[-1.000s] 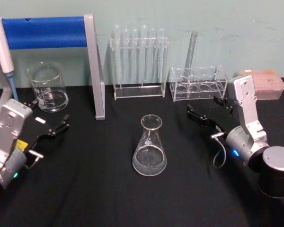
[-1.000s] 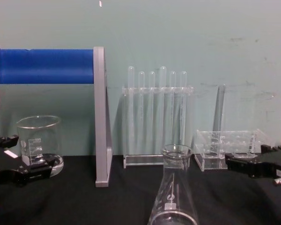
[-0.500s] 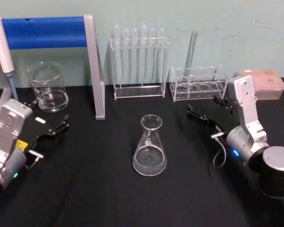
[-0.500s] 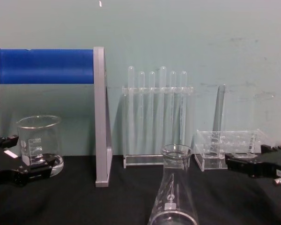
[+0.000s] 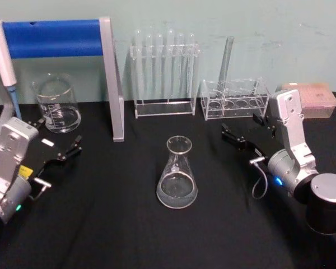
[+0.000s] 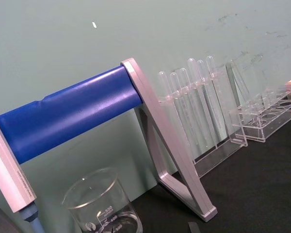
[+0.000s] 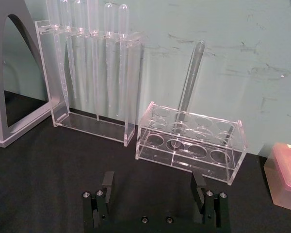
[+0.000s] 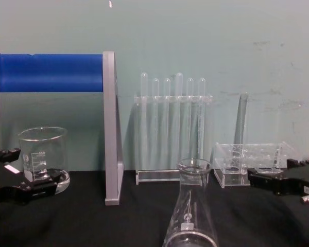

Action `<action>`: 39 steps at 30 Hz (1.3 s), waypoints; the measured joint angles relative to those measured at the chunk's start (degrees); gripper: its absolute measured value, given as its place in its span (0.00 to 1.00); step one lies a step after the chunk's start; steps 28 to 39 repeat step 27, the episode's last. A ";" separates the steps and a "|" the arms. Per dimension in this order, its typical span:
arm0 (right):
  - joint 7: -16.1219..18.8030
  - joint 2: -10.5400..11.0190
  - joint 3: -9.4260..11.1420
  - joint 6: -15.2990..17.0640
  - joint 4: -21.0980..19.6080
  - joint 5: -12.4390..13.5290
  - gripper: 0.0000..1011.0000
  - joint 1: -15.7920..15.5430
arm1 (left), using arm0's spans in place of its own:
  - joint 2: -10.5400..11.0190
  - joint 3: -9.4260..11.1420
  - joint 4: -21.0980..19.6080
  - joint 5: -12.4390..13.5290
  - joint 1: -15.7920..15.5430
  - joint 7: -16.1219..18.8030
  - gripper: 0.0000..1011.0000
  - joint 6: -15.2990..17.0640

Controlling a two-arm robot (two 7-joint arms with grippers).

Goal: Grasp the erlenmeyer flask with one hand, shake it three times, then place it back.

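The right gripper [image 5: 243, 131] rests low over the black table [image 5: 101, 224], right of the erlenmeyer flask [image 5: 177, 175] and well apart from it, its fingers spread open and pointing toward the low clear tube rack [image 5: 234, 98]. The left gripper [image 5: 59, 151] sits left of the flask, also well apart, fingers parted, empty. One flask stands upright, in front of the tall rack [image 5: 164, 73] holding six tubes. One tube [image 5: 226, 59] leans in the low rack. One graduated beaker [image 5: 56, 104] stands behind the left gripper.
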 joint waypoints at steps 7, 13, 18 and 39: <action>0.00 0.00 0.00 0.00 0.00 0.00 0.99 0.00 | 0.00 0.00 0.00 0.00 0.00 0.00 0.99 0.00; 0.00 0.00 0.00 0.00 0.00 -0.01 0.99 0.00 | 0.00 0.00 0.00 0.00 0.00 0.00 0.99 0.00; 0.00 0.00 0.00 0.00 0.00 0.00 0.99 0.00 | 0.00 0.00 0.00 0.00 0.00 0.00 0.99 0.00; 0.00 0.00 0.00 0.00 0.00 -0.01 0.99 0.00 | 0.00 0.00 0.00 0.00 0.00 0.00 0.99 0.00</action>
